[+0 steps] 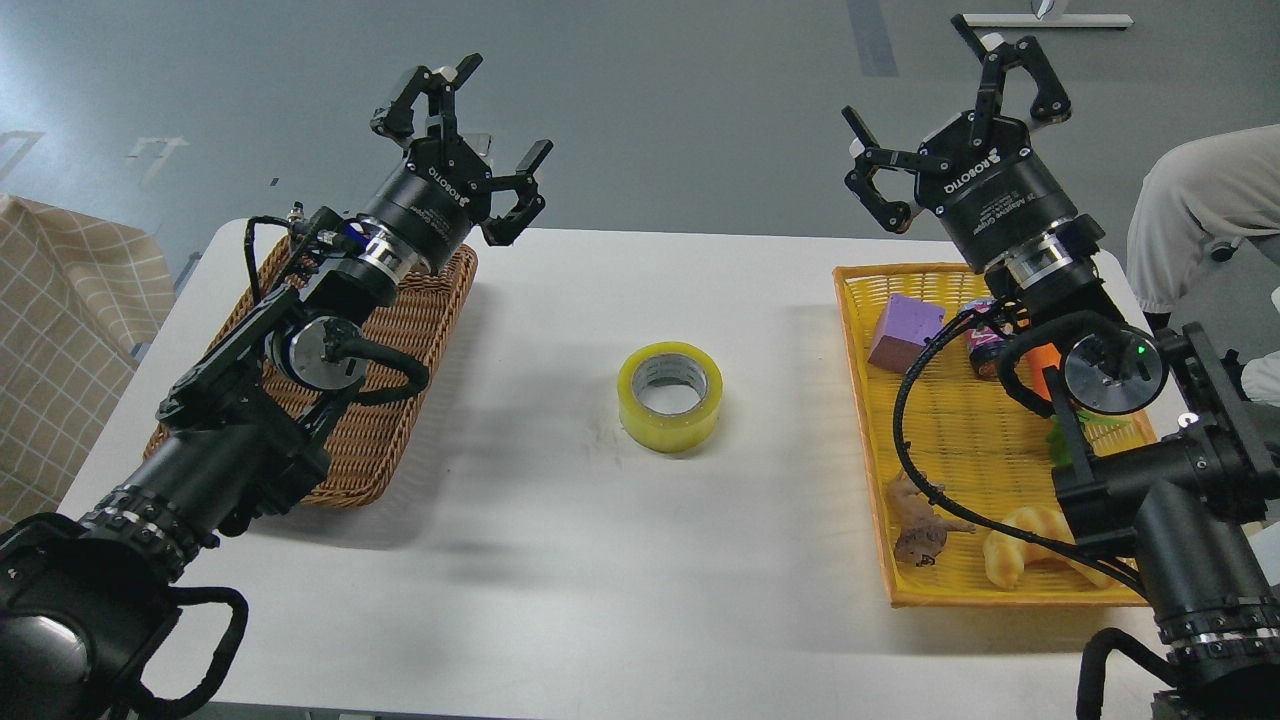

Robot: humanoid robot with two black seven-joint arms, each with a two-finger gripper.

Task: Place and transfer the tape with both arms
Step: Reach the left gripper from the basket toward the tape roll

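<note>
The tape (pixel 670 396), a wide yellowish roll with a grey-white core, lies flat on the white table (pixel 560 560) at its middle. My left gripper (pixel 470 130) is open and empty, raised over the far end of the brown wicker basket (pixel 400 330), well left of the tape. My right gripper (pixel 950 110) is open and empty, raised above the far edge of the yellow tray (pixel 950 590), well right of the tape. Neither gripper touches anything.
The yellow tray holds a purple block (pixel 905 333), a small jar (pixel 985 345) partly behind my arm, an orange carrot (pixel 1045 365), a toy lion (pixel 920 525) and a golden croissant (pixel 1025 540). A person's leg (pixel 1200 200) is at the far right. A checked cloth (pixel 60 330) lies left of the table.
</note>
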